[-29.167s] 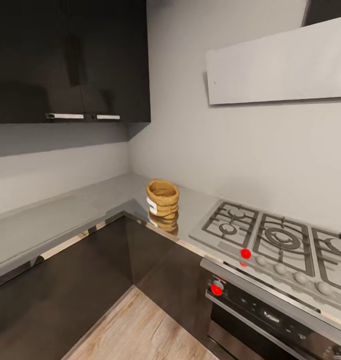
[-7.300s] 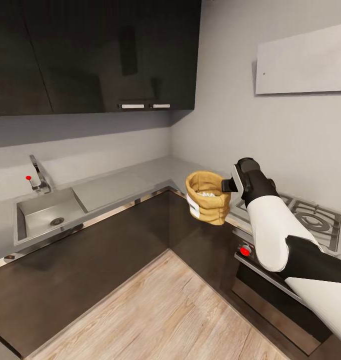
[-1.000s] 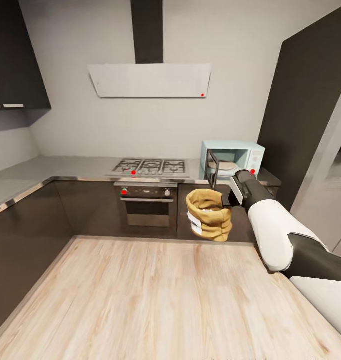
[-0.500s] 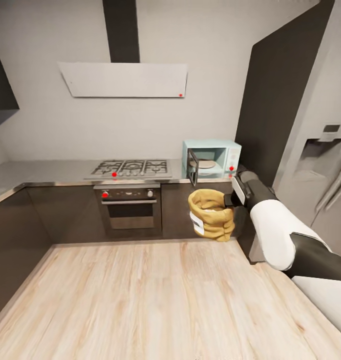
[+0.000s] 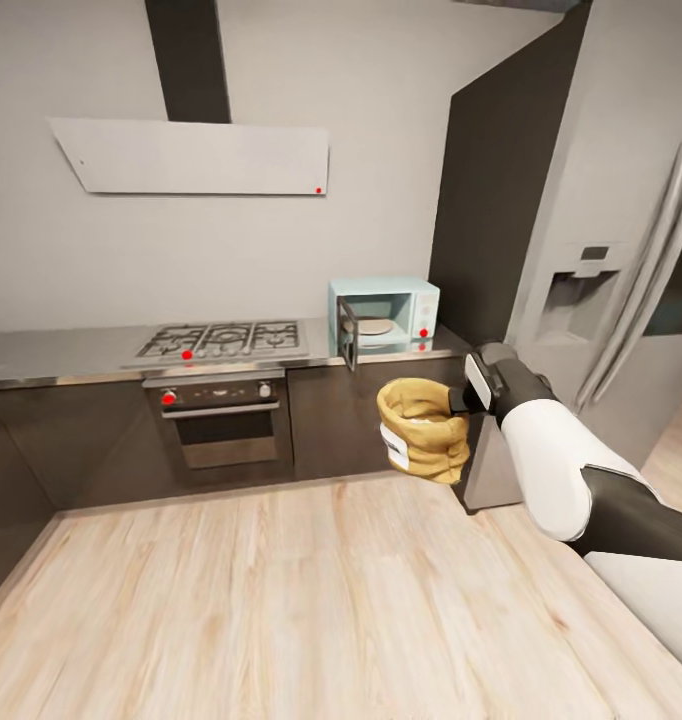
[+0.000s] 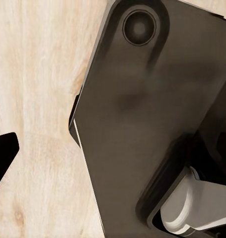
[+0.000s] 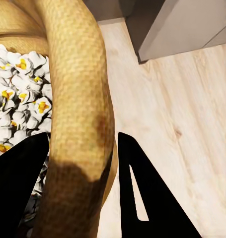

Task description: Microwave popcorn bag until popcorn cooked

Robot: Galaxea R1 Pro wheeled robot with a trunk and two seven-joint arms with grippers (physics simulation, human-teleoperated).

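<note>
The tan popcorn bag [image 5: 421, 432] hangs in the air above the wooden floor, my right gripper [image 5: 459, 400] shut on its rolled rim. In the right wrist view the black fingers [image 7: 142, 198] pinch the bag rim [image 7: 78, 99], one inside and one outside, and white-yellow popcorn [image 7: 18, 109] fills the bag. The mint-white microwave [image 5: 399, 305] stands on the grey countertop [image 5: 61, 355] beyond the bag, its dark door [image 5: 348, 337] swung open and a plate inside. One black fingertip [image 6: 2, 153] of my left gripper shows over the floor, beside my own dark base [image 6: 142, 114].
A steel gas hob [image 5: 226, 340] and dark oven [image 5: 221, 425] sit left of the microwave under a white hood [image 5: 191, 155]. A tall dark cabinet [image 5: 491, 220] and a steel fridge [image 5: 621, 290] stand to the right. Wooden floor [image 5: 281, 600] stretches in front.
The whole view has swung right: hob, oven and microwave slid left in the picture and more of the fridge came into sight. The bag stays held in my right gripper.
</note>
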